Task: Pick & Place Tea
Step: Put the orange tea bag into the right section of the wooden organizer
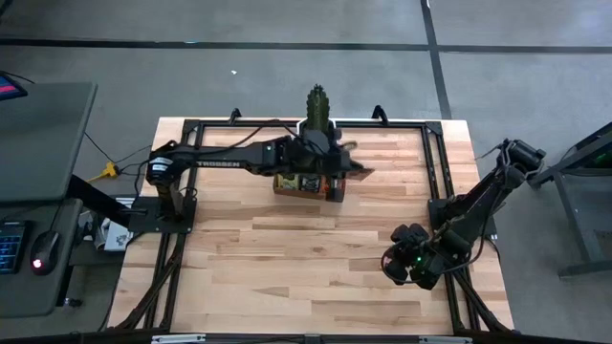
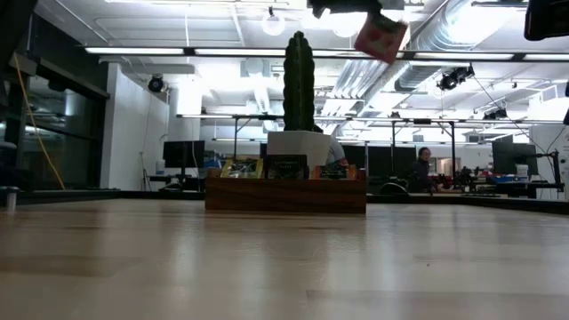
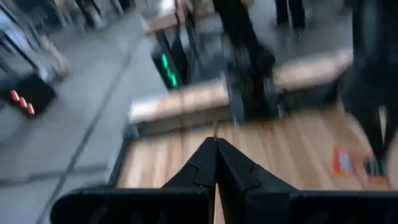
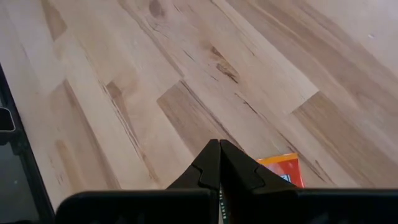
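Sachet (image 4: 283,169), orange-red, shows only in right wrist view, lower centre, pinched in right gripper (image 4: 219,149)'s closed jaws; left gripper (image 3: 216,146) shut on a red sachet.

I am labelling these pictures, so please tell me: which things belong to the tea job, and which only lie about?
Job: red sachet held by left gripper; sachets in tray; orange sachet by right gripper.
Lying about: cactus; person far behind.
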